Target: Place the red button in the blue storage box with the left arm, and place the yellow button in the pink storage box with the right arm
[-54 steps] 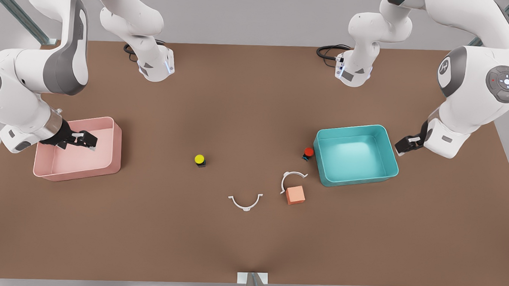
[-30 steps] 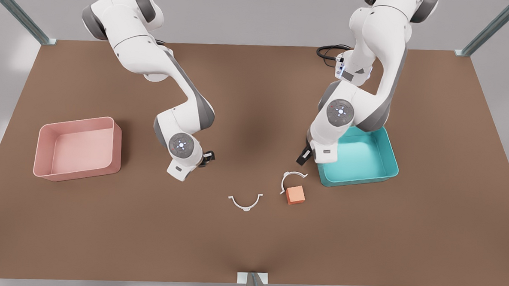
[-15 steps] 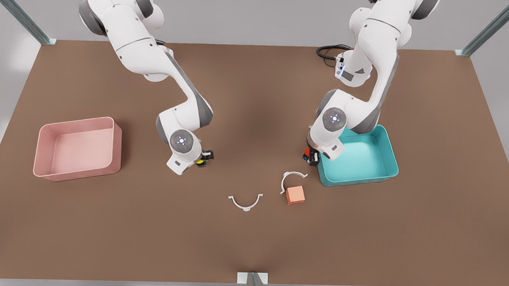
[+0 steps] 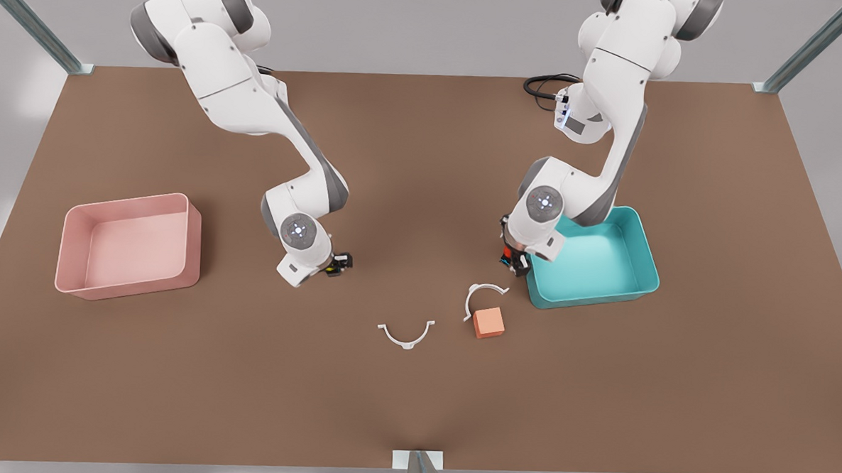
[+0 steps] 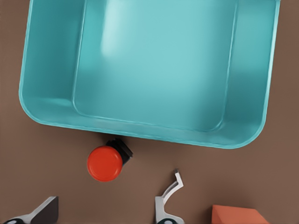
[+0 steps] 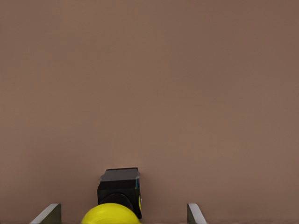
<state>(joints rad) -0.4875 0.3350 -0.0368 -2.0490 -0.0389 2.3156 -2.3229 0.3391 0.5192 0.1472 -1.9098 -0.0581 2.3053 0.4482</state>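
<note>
- Nearest me, my right gripper [image 4: 336, 263] sits low over the yellow button [image 6: 112, 213]; the cap's between wide-open fingers [image 6: 46, 213], nothing gripped, so I'd guess it just needs to close.
- My left gripper [image 4: 512, 260] is spread too, and the red button [image 5: 105, 163] lies just ahead of its tips, touching the blue storage box [image 5: 46, 109] wall.
- Pink storage box [image 4: 192, 237] is well off toward the front view's left.

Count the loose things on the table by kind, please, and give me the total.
Buttons: 2, the red button and the yellow button
Boxes: 2, the blue box and the pink box
White curved clips: 2
Orange block: 1
Total: 7
</note>
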